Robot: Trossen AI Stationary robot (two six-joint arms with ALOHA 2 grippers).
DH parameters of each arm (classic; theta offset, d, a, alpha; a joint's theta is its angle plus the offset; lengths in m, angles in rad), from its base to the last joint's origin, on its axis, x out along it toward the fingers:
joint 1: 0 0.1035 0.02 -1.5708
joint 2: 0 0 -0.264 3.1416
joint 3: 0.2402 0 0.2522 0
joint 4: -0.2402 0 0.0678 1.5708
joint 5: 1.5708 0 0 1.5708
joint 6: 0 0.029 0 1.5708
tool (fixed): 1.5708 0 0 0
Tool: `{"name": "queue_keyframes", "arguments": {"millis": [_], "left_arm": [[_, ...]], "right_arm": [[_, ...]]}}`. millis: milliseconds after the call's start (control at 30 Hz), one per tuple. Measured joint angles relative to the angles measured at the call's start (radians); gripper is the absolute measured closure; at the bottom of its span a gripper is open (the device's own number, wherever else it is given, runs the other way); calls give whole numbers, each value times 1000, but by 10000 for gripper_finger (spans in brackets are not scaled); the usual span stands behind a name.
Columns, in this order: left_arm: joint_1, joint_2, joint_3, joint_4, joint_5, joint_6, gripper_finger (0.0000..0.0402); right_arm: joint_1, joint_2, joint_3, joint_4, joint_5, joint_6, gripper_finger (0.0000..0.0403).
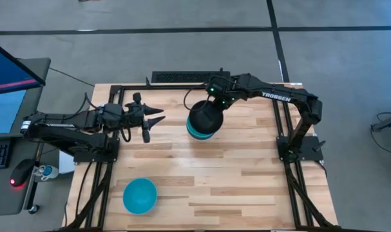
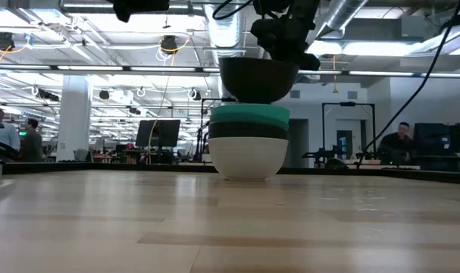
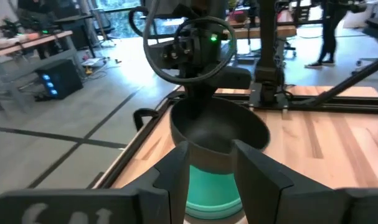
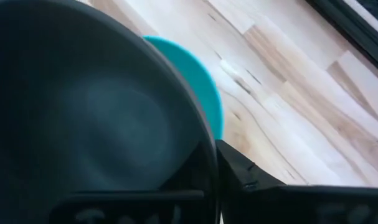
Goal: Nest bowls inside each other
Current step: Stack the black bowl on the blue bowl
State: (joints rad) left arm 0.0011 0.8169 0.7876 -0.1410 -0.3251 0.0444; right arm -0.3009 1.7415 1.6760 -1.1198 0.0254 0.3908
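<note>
Pale wooden tabletop fills the middle of the high view, bordered by a black frame and surrounded by grey floor; a monitor and a mouse sit at the left edge. Just above centre stands a stack of bowls: in the low view a white bowl rests on the wood, with a black band, a dark teal-green band and a bright turquoise rim showing above it in that order. A black bowl hangs just above the stack, tilted slightly, apparently not yet seated in it. The right end effector, reaching in from the upper right of the high view, has its fingers clamped on the far rim of this black bowl; the right wrist view shows the bowl's dark interior against a finger, with turquoise visible beyond its edge. The left end effector hovers to the left of the stack, well clear of it, its fingers spread apart and holding nothing. One turquoise-blue bowl sits alone, mouth up, at the lower left of the tabletop. Beyond the tabletop, the low view shows an open workshop with people seated at distant desks.
</note>
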Motion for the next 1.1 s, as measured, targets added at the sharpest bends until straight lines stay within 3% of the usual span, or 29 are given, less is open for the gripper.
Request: {"name": "queue_keyframes", "arguments": {"millis": [367,467,767,1100], "left_arm": [[0,0,2,-4,-16,-4,290],[1,0,2,-2,-16,-3,290],[8,0,2,-3,-1,0,290],[8,0,2,-4,0,-1,290]], "right_arm": [[27,96,0,65,-29,-52,385],[17,97,0,58,-75,-77,363],[-20,112,0,58,-77,-85,282],[-49,112,0,58,-81,-86,233]]}}
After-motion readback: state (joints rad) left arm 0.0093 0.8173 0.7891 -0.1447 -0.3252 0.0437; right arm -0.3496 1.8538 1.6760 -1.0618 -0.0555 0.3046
